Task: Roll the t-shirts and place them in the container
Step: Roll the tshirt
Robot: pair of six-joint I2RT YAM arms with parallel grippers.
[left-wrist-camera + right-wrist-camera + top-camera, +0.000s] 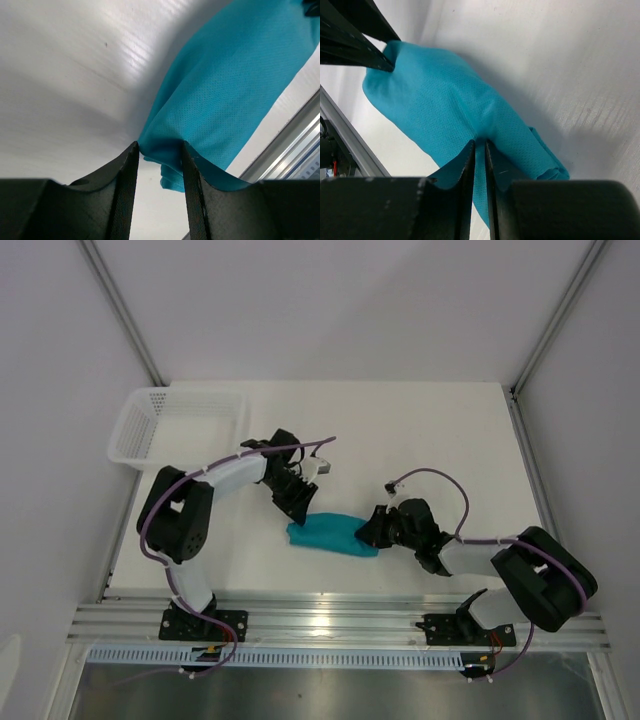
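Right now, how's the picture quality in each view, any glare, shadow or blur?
Top external view: even, soft light, glare on the metal rail. Left wrist view: t-shirt weave sharp, soft shadow on the table beside it. Right wrist view: equally sharp, shadow falling right of the t-shirt.

White table (400, 430) boxed by pale walls (350, 300) — aluminium rail (330, 618) along its near edge.

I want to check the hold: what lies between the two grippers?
Only the t-shirt fills that stretch: the left gripper is part open at its left end and the right gripper pinches its right end. The top view shows it.
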